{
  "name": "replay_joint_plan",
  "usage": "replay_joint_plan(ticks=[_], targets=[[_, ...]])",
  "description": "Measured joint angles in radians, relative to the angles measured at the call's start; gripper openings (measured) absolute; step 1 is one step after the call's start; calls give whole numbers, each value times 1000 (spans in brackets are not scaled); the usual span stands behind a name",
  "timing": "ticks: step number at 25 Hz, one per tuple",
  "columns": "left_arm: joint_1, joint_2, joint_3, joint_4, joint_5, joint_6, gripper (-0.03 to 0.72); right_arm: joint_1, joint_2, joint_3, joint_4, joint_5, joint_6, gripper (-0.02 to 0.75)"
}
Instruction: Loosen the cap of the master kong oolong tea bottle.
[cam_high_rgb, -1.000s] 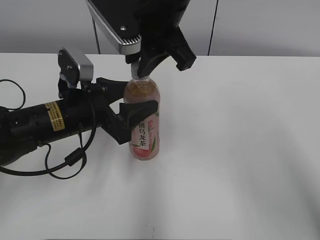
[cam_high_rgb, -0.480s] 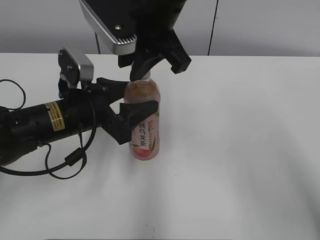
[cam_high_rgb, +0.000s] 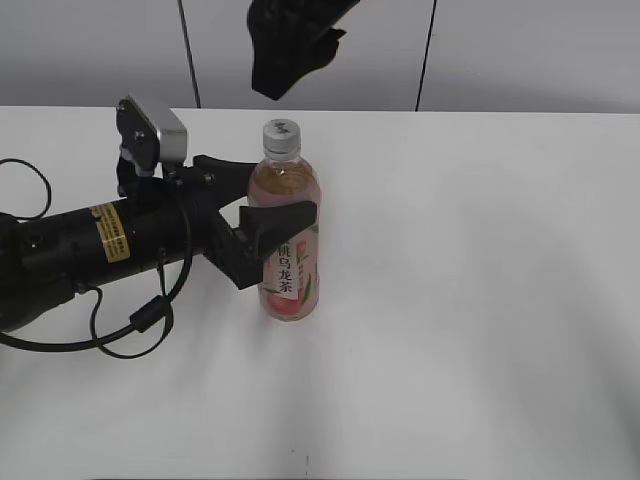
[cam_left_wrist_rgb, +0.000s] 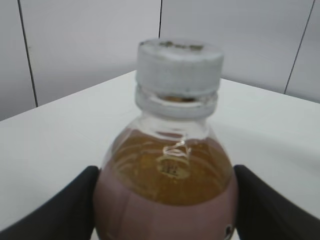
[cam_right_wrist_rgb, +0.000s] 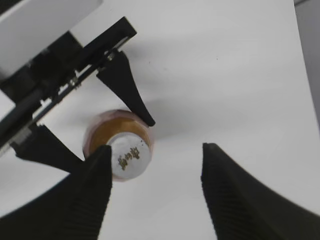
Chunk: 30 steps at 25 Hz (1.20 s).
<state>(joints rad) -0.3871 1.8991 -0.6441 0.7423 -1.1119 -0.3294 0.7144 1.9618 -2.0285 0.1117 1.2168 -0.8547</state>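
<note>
The master kong oolong tea bottle (cam_high_rgb: 288, 250) stands upright on the white table, with pale amber tea and a pink label. Its white cap (cam_high_rgb: 281, 137) sits on the neck, bare. My left gripper (cam_high_rgb: 268, 228) is shut on the bottle's body, one black finger on each side (cam_left_wrist_rgb: 165, 200). The bottle (cam_left_wrist_rgb: 165, 175) and cap (cam_left_wrist_rgb: 179, 66) fill the left wrist view. My right gripper (cam_high_rgb: 290, 45) is open and empty, high above the bottle. In the right wrist view its fingers (cam_right_wrist_rgb: 156, 165) are spread wide, with the cap (cam_right_wrist_rgb: 129, 156) and the bottle (cam_right_wrist_rgb: 100, 131) far below beside the left finger.
The white table (cam_high_rgb: 480, 300) runs to a grey panelled wall at the back. A black cable (cam_high_rgb: 130, 320) loops on the table by the left arm, which lies low across the left side.
My right gripper has let go of the cap, opened and risen well above the bottle. The left gripper and the bottle have not moved.
</note>
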Motion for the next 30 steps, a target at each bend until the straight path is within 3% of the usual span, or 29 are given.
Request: replay_joint_plan(ticks=[4,8,13,30], targets=[[0,0,0,0,0,0,475,0,0,-2,1,-16,363,561],[0,0,0,0,0,0,475,0,1,-2,1,-11,665,575],[0,0,0,0,0,0,475,0,21,-2,1,-2,877,575],[0,0,-1,0,2,0,475,28,120,1,-6,2,969,575]])
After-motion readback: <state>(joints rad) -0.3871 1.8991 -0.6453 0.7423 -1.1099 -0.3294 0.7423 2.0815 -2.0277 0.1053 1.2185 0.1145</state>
